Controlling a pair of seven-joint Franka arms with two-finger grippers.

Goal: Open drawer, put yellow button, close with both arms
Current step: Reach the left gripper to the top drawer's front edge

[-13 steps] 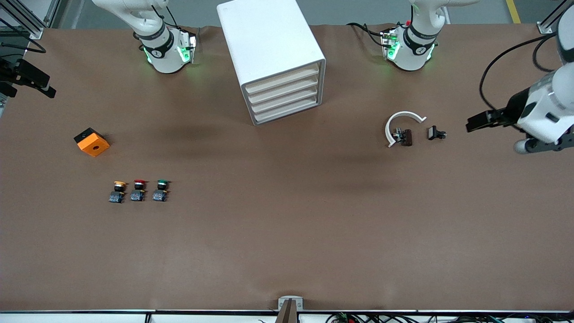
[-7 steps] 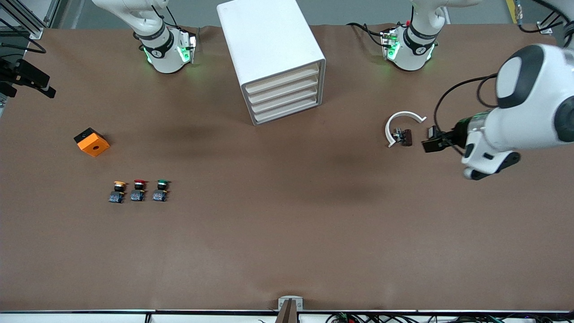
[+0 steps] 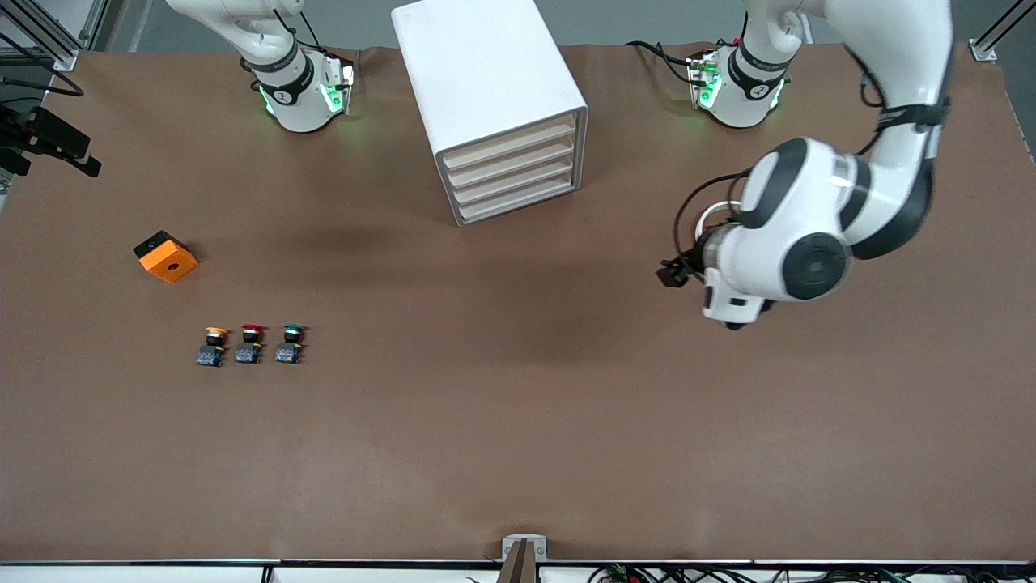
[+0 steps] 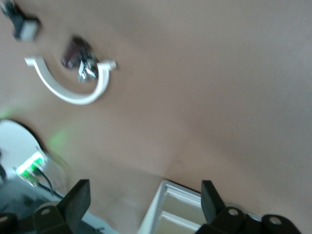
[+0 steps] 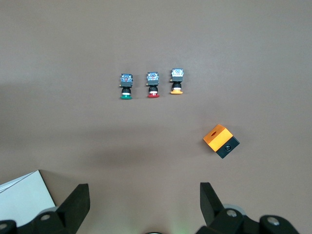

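we are finding the drawer, uppermost of four in the white cabinet, sitting flush with the three below it. the yellow button is resting on the table toward the right arm's end, at the end of a row with a red-capped button and a green-capped button, nearer to the front camera than the orange block. the left gripper is hanging over bare table between the cabinet and a white curved piece, fingers spread wide and grasping nothing; a small dark part is lying inside that curve. the right gripper is waiting high over the table near its own base, released and empty, with the three buttons and the orange block lying in its wrist view.
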